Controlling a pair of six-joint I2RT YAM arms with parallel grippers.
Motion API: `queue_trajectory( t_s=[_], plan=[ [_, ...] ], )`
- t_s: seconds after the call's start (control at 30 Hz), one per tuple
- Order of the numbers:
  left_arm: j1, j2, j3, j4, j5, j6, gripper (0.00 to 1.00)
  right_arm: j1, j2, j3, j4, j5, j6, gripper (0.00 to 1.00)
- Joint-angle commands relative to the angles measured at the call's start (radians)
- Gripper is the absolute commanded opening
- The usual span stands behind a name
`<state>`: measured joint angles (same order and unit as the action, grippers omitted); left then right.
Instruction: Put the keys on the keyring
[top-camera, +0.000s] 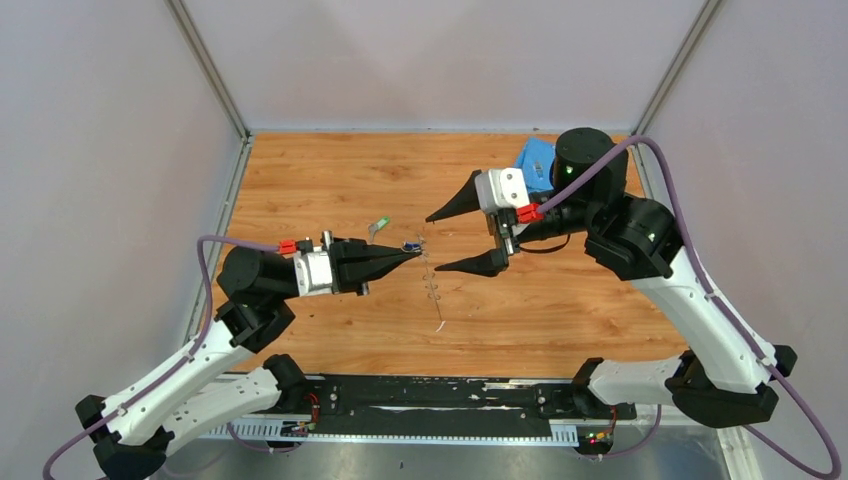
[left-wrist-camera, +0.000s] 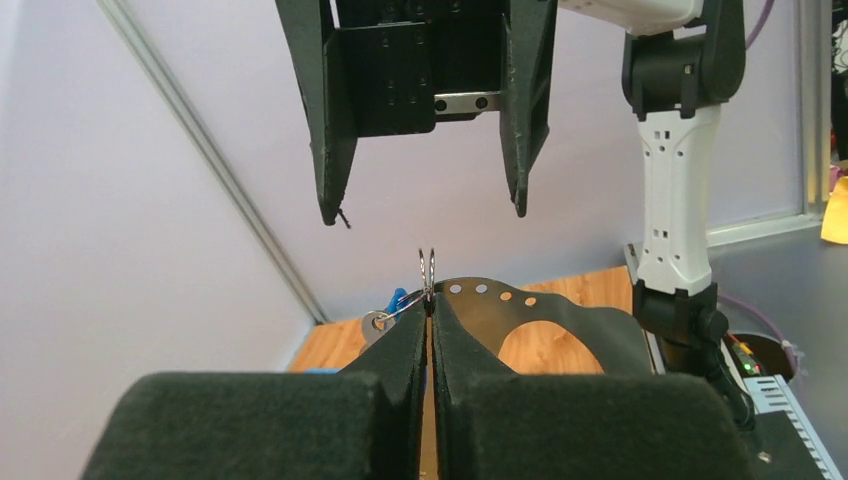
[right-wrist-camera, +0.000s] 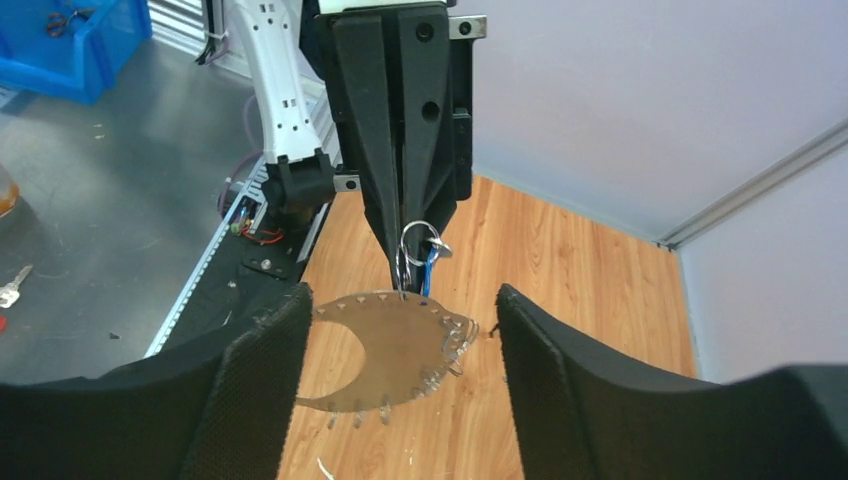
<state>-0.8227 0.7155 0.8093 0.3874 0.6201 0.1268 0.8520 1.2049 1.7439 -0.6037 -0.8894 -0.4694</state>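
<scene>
Grey metal, the keyring (right-wrist-camera: 415, 335) hangs pinched at its top edge in the closed left tool (top-camera: 416, 251), with the blue key (right-wrist-camera: 430, 265) dangling just above it, the green key (top-camera: 380, 225) on the table (top-camera: 600, 300) to its left, and the right tool (top-camera: 432, 243) spread wide and empty around it.

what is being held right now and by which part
Left gripper pinches the keyring at its top edge; right gripper holds nothing.

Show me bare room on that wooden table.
Free: far-left wood beyond the green-headed key; near wood along the black base rail. Crowded: centre, left gripper pinching the grey metal keyring, facing the open right gripper.
</scene>
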Motion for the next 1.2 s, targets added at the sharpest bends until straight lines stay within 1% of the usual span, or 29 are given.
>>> queue_trajectory(
  t_s=[0.0,0.1,0.17,0.33,0.47,0.7,0.8,0.93,0.97,1.03,1.17],
  plan=[
    [-0.010,0.001,-0.014,0.027,0.030,0.004,0.00,0.045,0.022,0.046,-0.077,0.041,-0.093,0.65],
    [-0.010,0.004,-0.016,0.024,0.022,0.015,0.00,0.061,0.025,0.051,-0.086,0.047,-0.100,0.54],
    [-0.010,0.006,-0.016,0.022,0.019,0.020,0.00,0.066,0.028,0.059,-0.102,0.053,-0.100,0.50],
    [-0.010,0.013,-0.015,0.021,0.018,0.030,0.00,0.090,0.047,0.086,-0.152,0.102,-0.107,0.47],
    [-0.010,0.012,-0.021,0.021,0.026,0.041,0.00,0.110,0.070,0.116,-0.183,0.156,-0.113,0.43],
    [-0.010,0.010,-0.021,0.019,0.027,0.056,0.00,0.148,0.101,0.159,-0.243,0.239,-0.138,0.39],
    [-0.010,0.006,-0.021,0.018,0.030,0.061,0.00,0.161,0.107,0.166,-0.255,0.267,-0.145,0.33],
    [-0.010,0.001,-0.024,0.016,0.033,0.065,0.00,0.168,0.111,0.176,-0.264,0.268,-0.150,0.16],
    [-0.010,0.001,-0.025,0.015,0.035,0.066,0.00,0.169,0.113,0.178,-0.266,0.271,-0.149,0.13],
    [-0.010,0.001,-0.027,0.015,0.034,0.070,0.00,0.172,0.113,0.178,-0.266,0.279,-0.145,0.12],
    [-0.010,-0.001,-0.030,0.013,0.030,0.074,0.00,0.173,0.110,0.177,-0.266,0.284,-0.139,0.14]
  ],
)
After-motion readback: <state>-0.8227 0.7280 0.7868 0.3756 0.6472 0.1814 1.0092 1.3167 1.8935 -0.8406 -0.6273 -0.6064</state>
